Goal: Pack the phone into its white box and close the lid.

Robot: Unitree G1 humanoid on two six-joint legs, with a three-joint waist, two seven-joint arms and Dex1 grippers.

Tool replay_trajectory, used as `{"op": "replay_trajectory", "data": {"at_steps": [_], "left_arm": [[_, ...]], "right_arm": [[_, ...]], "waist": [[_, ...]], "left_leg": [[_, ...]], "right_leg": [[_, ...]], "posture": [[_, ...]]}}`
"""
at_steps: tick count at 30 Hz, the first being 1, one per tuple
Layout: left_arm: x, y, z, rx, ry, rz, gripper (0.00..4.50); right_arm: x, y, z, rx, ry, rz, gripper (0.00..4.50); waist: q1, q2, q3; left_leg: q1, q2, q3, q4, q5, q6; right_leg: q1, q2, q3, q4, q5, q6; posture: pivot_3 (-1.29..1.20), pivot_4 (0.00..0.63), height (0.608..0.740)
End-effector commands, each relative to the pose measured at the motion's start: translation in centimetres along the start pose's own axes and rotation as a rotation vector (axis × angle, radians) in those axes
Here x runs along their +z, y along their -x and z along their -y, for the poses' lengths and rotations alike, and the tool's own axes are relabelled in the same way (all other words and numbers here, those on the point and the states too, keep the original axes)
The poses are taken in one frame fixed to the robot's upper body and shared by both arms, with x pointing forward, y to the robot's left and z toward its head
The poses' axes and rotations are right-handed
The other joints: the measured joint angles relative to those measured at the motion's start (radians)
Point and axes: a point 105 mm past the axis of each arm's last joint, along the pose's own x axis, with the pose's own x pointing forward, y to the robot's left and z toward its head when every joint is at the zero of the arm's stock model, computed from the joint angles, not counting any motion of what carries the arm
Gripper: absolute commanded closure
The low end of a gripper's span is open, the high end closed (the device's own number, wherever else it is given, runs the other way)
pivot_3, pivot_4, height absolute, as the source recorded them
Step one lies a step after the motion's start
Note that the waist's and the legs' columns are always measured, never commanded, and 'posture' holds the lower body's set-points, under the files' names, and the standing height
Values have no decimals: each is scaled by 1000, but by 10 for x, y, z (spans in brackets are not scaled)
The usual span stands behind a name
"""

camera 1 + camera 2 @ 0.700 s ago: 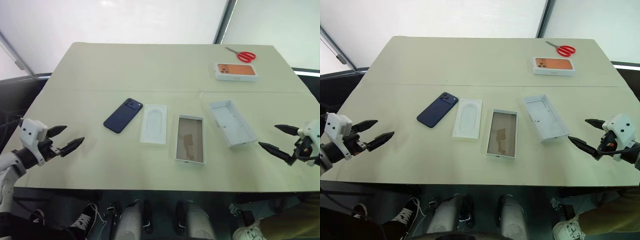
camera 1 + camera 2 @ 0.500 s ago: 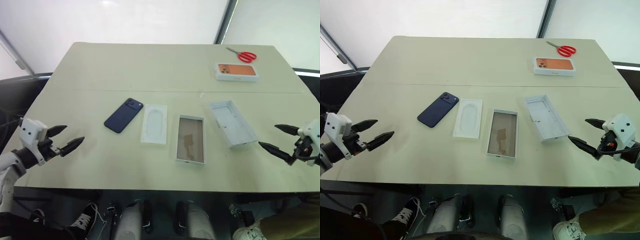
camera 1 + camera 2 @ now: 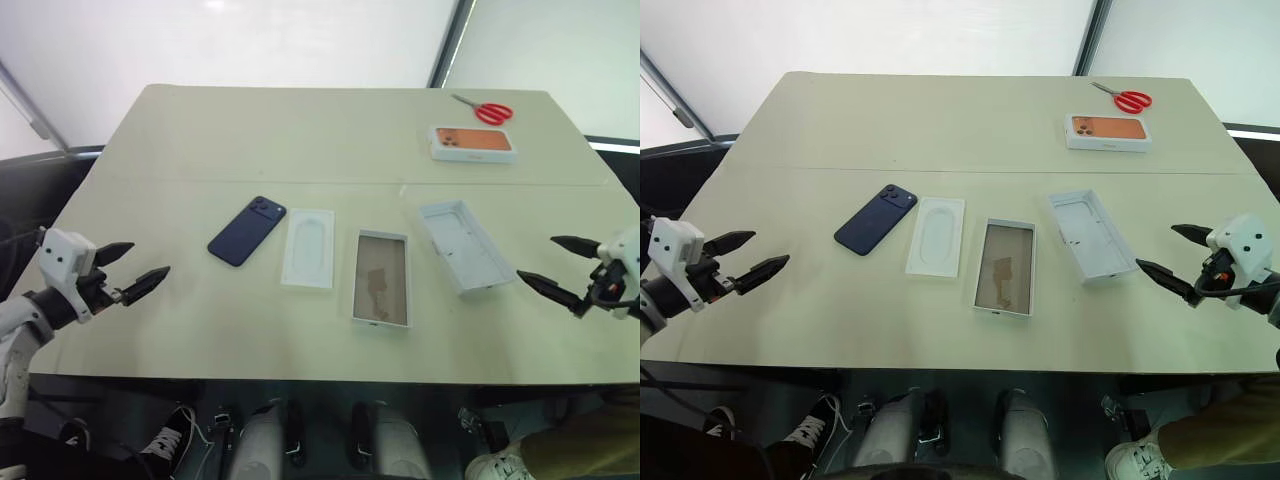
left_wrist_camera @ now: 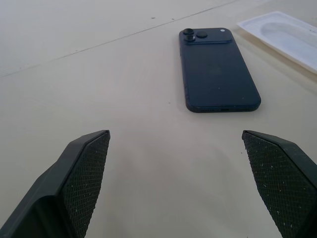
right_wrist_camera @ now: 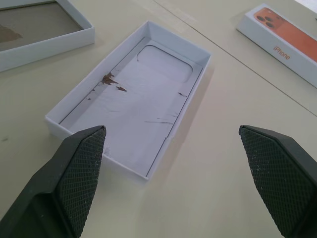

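Observation:
The dark navy phone (image 3: 247, 231) lies back up on the table, left of centre, its camera cluster at the far end. The white box (image 3: 381, 278) with the tan floor sits open near the middle. To its right the lid (image 3: 465, 246) rests inside up and slightly skewed. My left gripper (image 3: 151, 257) hovers open near the table's left front corner, pointing toward the phone (image 4: 215, 67) and well short of it. On the right side, my right gripper (image 3: 535, 256) stays open, aimed at the lid (image 5: 133, 124) and apart from it.
A white insert tray (image 3: 308, 248) with an oval recess lies between the phone and the box. At the far right stand a box with an orange phone picture (image 3: 472, 143) and red scissors (image 3: 485, 110). The table edge (image 3: 300, 378) runs close in front.
Both grippers have risen slightly and stay open. Nothing on the table has moved.

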Motion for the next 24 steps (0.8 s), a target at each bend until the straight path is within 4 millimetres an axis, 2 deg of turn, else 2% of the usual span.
{"op": "replay_trajectory", "data": {"at_steps": [1,8,11,17,18,21,24], "left_arm": [[18,-2,-1,-1,-54,30,13],[19,-12,2,0,-12,4,13],[26,-25,14,-35,65,-10,13],[52,-60,57,-164,246,62,13],[54,-68,66,-186,272,62,13],[49,-86,84,-220,354,18,13],[38,-98,99,-242,398,-31,13]], "right_arm": [[13,-3,3,1,44,26,4],[19,-11,1,16,63,37,4],[41,-24,-8,60,101,79,4],[81,-57,-44,205,221,171,4],[90,-65,-57,247,225,206,4],[113,-85,-88,331,238,288,4],[122,-97,-100,341,231,326,4]], "waist": [[0,0,0],[-1,0,0],[0,0,0],[2,0,0],[1,-1,0],[1,-1,0],[0,-1,0]], "left_leg": [[0,0,0,0,0,0],[0,0,0,0,0,0],[0,0,0,0,0,0],[0,-1,0,0,1,0],[0,0,0,1,1,0],[0,0,0,1,2,1],[0,0,0,2,3,2]], "right_leg": [[0,0,0,0,0,0],[0,0,0,0,0,0],[0,0,0,0,0,0],[5,0,0,1,2,4],[5,1,0,1,2,4],[6,3,0,2,3,5],[6,4,0,3,3,5]], "posture": [[0,150,738],[0,150,738],[0,150,738],[0,150,738],[0,150,738],[0,150,738],[0,150,738]]}}
